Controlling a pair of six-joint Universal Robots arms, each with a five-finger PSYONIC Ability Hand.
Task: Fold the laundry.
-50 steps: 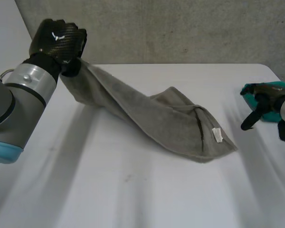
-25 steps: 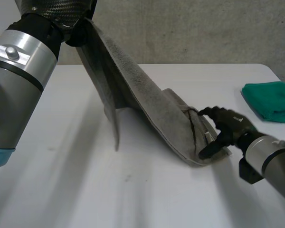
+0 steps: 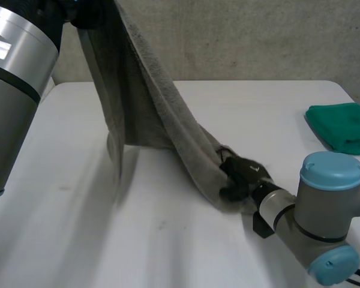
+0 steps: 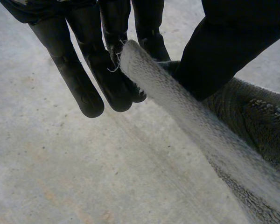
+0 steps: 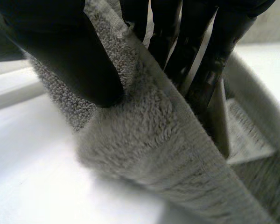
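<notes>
While left hand [image 4: 79,79] pinches towel [image 3: 150,114] edge aloft | right hand [image 3: 243,173] grips low end | risk: shallow pinch slips under tension, towel drops

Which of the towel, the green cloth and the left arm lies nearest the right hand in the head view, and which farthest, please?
1. Towel: pinched in the right hand.
2. Green cloth: at the right edge of the table.
3. Left arm: raised, far left.
</notes>
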